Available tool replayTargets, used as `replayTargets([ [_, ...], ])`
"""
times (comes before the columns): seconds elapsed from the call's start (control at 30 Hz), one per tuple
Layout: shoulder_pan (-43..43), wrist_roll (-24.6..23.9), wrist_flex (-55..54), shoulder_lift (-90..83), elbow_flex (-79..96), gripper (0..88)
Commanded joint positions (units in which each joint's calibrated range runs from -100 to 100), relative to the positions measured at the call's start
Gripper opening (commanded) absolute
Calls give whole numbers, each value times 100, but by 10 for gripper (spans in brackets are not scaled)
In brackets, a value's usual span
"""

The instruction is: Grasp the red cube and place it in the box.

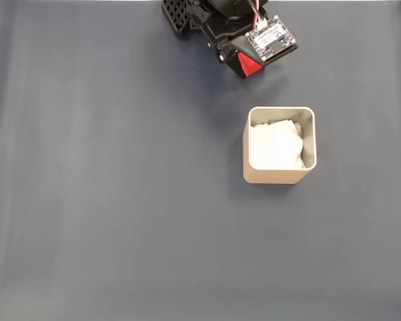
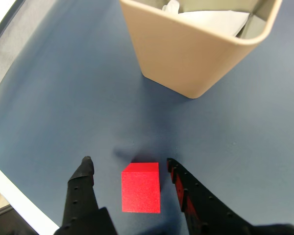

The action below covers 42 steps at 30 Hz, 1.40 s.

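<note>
Wrist view frames the gripper (image 2: 128,164) from behind: two black fingers spread apart, with the red cube (image 2: 141,188) sitting on the dark blue table (image 2: 54,103) between them. The finger to the left (image 2: 82,183) stands clear of the cube, with a strip of table showing between; the finger to the right (image 2: 188,193), which has red patches along its inner edge, sits just beside the cube, and whether it touches is hard to tell. The cube's top face and one slim far face show. Beyond the cube, at the upper edge, stands the box (image 2: 186,54), its beige wall and rounded corner facing the camera, its rim cut off by the frame, with a bit of white padding (image 2: 210,19) inside.

Fixed view looks down and shows what the wrist camera cuts off: the whole square box (image 1: 279,175) with the padding (image 1: 274,144) filling most of it. The arm (image 1: 214,20) enters above and to the left of the box, carrying a small circuit board (image 1: 273,37). Only a sliver of the cube (image 1: 248,65) peeks out under it, near the box but apart from its upper rim. One black fingertip shows here beside the cube.

Counted: one cube, one box, one gripper
</note>
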Motion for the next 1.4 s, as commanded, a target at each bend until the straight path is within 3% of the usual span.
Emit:
replayTargets([
  [0.0,14,5,216,-5,-183,344],
  [0.23,0,78,192,116,-202,140],
  [0.43,-7,122,192,246,-247,75],
  [0.97,-7,103,77,662,-849,42],
  [1.07,21,73,110,748,-1150,107],
  [1.37,603,205,856,1233,-2672,167],
])
